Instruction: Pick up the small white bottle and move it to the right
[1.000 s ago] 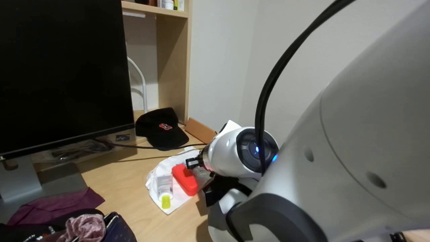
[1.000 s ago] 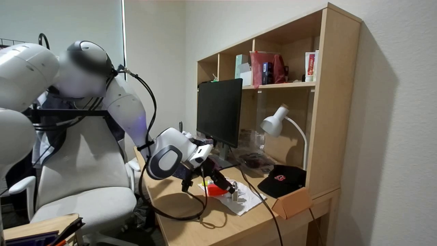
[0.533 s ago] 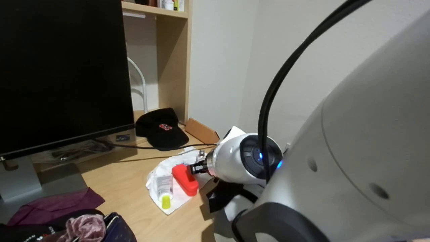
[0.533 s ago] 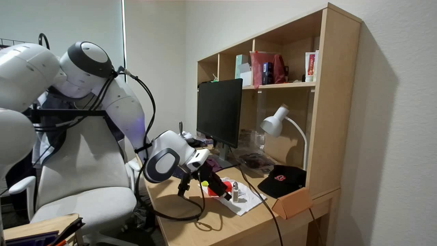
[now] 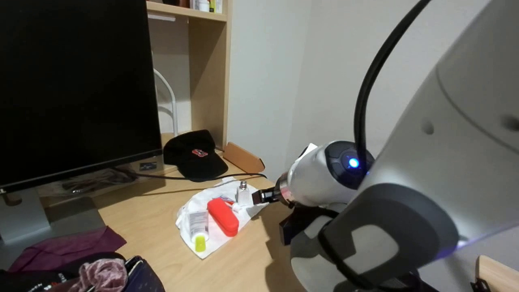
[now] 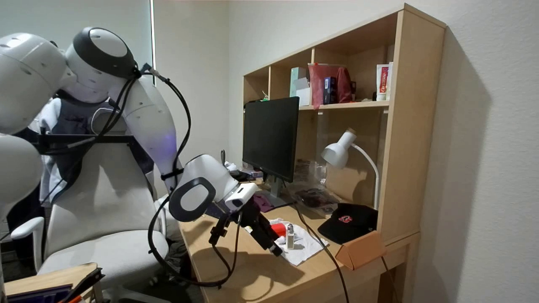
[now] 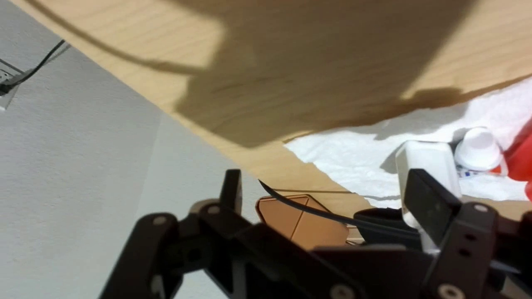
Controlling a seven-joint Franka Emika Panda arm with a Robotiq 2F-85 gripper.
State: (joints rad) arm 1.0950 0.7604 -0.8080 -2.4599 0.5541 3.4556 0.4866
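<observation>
One small white bottle [image 5: 243,196] stands upright on a white sheet [image 5: 226,190] in an exterior view, near a red case [image 5: 223,217], the gripper [image 5: 257,197] just beside the bottle. In an exterior view it stands between the gripper and a black cap [image 6: 349,223]; the gripper's spread is hard to judge there. In the wrist view the fingers [image 7: 430,205] stand wide apart, one partly covering the bottle.

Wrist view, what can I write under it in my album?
Open, empty gripper partly hides the white bottle; red case at right.
</observation>
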